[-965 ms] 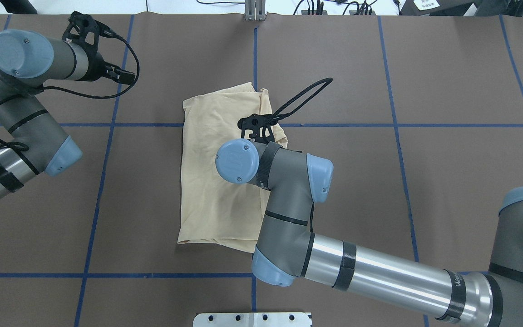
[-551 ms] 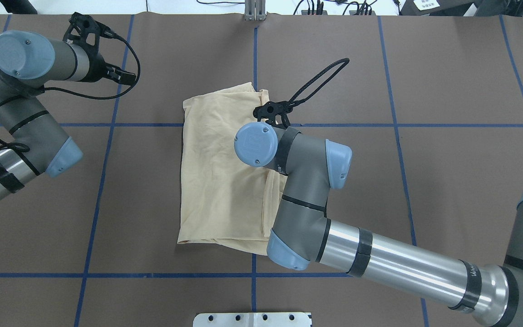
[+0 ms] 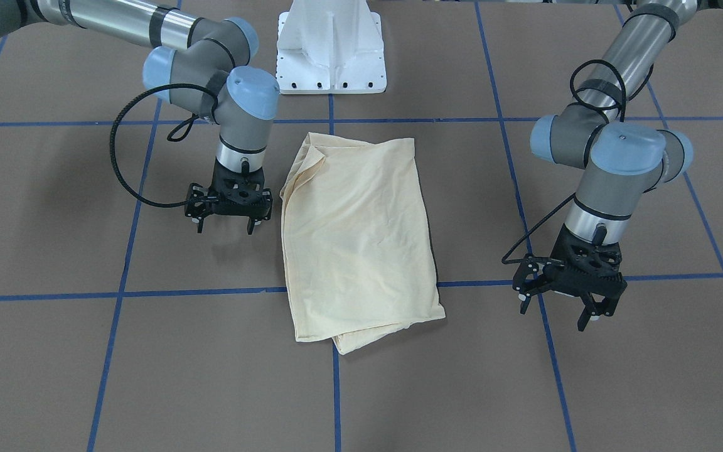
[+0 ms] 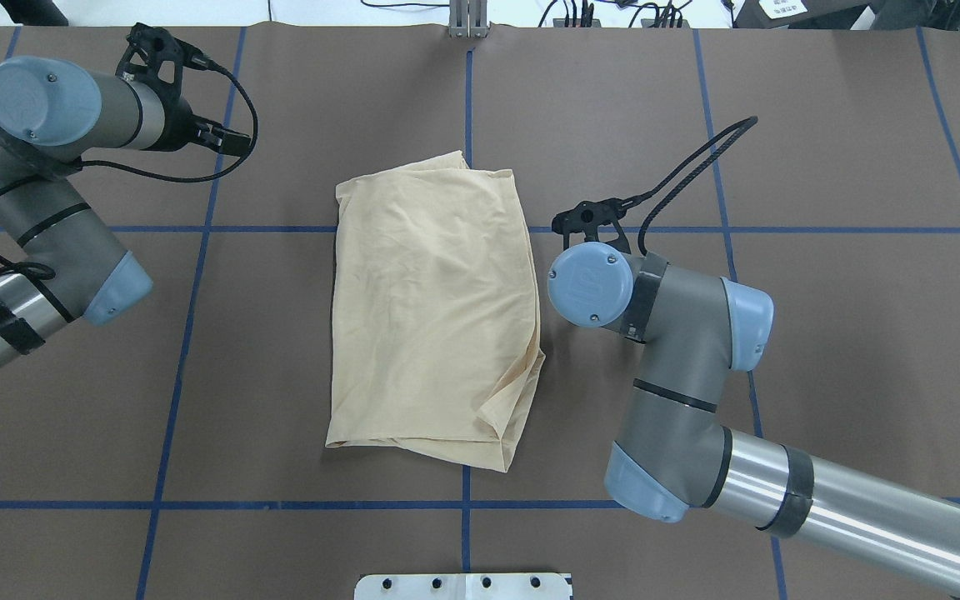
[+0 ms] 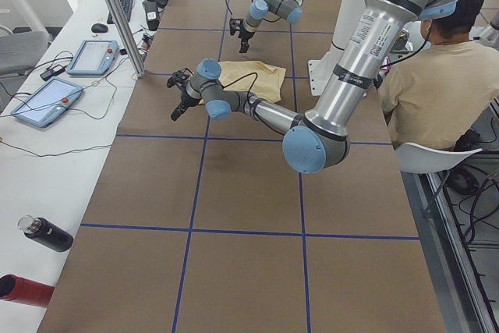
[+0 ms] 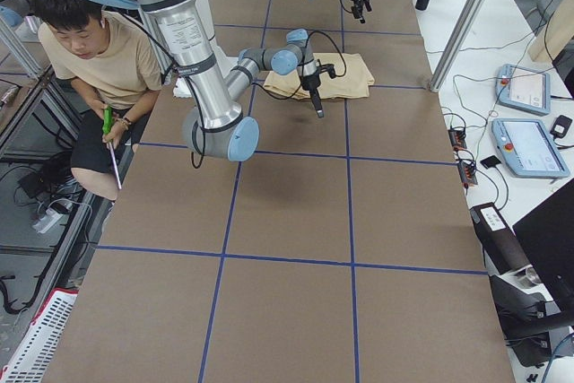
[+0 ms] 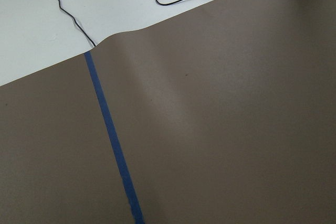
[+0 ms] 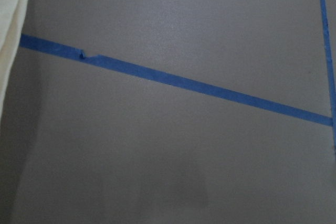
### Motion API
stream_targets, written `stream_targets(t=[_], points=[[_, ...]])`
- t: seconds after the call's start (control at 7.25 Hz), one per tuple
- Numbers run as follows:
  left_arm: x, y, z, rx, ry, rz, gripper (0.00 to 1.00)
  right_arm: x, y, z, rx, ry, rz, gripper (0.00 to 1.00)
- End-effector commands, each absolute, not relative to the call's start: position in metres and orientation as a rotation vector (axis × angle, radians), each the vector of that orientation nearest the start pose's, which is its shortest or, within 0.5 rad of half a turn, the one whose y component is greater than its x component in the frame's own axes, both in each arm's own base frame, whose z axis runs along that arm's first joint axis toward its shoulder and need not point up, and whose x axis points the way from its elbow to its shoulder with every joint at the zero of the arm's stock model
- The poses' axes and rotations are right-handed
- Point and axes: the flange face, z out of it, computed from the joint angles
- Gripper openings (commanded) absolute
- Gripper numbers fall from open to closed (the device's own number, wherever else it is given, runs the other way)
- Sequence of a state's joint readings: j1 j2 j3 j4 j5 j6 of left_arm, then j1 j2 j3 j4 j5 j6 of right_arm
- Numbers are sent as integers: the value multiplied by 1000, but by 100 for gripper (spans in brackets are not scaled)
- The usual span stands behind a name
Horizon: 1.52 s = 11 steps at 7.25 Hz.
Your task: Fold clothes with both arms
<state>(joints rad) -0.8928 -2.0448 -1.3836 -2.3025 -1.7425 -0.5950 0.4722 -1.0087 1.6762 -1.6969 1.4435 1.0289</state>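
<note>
1. Front-facing view: the right gripper [image 3: 225, 227] hangs with its jaws spread wide and holds nothing, just beside the T-shirt [image 3: 361, 245]. The left gripper [image 3: 554, 316] is likewise spread and empty, well apart from the cloth.
2. Overhead view: the T-shirt [image 4: 430, 317] lies folded into a rough rectangle on the brown table cover [image 4: 822, 125], with no print showing.
3. Right wrist view: only the T-shirt's edge [image 8: 10, 24] shows at the left, touching a blue tape line [image 8: 184, 83].

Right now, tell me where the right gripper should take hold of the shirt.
Probably the shirt at its right corner nearest the robot, where layers bunch. Come from the right, low over the table: the right gripper hangs open beside that edge.
</note>
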Motion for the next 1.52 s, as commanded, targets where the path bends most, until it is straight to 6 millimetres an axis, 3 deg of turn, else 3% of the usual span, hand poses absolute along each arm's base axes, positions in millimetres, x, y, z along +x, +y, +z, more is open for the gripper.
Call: stream_targets(t=[0.0, 0.14, 0.28, 0.69, 0.96, 1.38], points=[[352, -623, 396, 724, 731, 163, 100, -536, -424, 250, 381, -542, 44, 100], [352, -623, 396, 724, 731, 163, 100, -563, -396, 211, 347, -630, 106, 100], [352, -623, 395, 726, 731, 163, 100, -594, -355, 191, 300, -678, 161, 100], [351, -623, 395, 727, 732, 160, 100, -646, -290, 187, 254, -592, 212, 100], [350, -622, 393, 730, 734, 162, 100, -653, -279, 208, 238, -468, 173, 100], [351, -622, 393, 729, 734, 163, 100, -643, -280, 219, 243, -401, 113, 100]])
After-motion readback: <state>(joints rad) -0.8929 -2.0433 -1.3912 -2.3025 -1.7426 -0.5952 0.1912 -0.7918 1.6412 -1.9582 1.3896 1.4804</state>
